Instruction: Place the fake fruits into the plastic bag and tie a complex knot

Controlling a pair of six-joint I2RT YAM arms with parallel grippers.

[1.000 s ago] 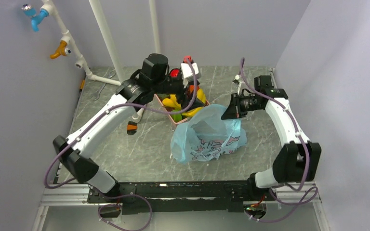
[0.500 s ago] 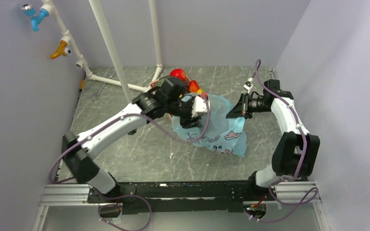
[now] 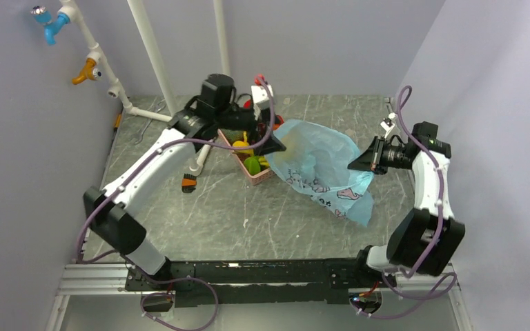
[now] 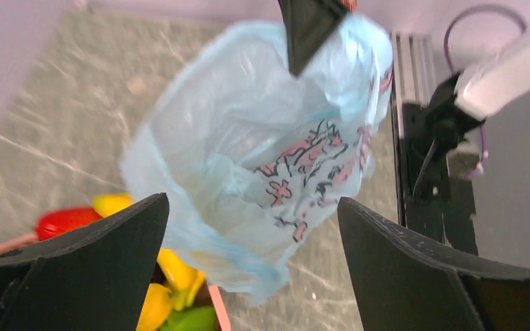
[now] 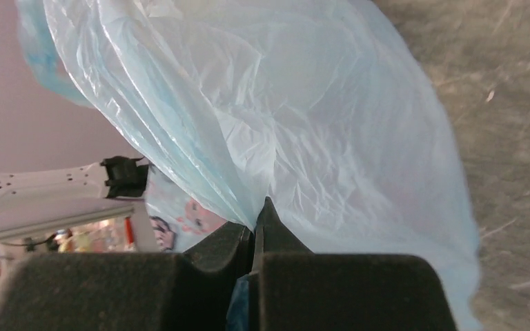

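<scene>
Pale walls [image 3: 34, 172] ring the grey table [image 3: 248, 221]. Over it, the right gripper [image 5: 255, 215] pinches the plastic bag [image 3: 321, 155]. The left gripper [image 4: 252, 201] is wide open, maybe empty.

Left wrist cam: left gripper [image 4: 250, 207] spread wide, plastic bag [image 4: 248, 158] hanging just ahead of it.
Black fingers [image 4: 90, 255] sit at bottom left and bottom right with nothing between them. The bag is translucent light blue, slightly blurred, with a pink-and-black cartoon print on its lower right face. The black tip of the right gripper [image 4: 302, 41] meets the bag's top edge. Fake fruits [image 4: 169, 272] show at lower left: one red, some yellow, one green by the pink basket [image 4: 216, 307] rim. Grey marbled table [image 4: 55, 124] lies beneath, with a metal rail [image 4: 414, 69] at right.
</scene>
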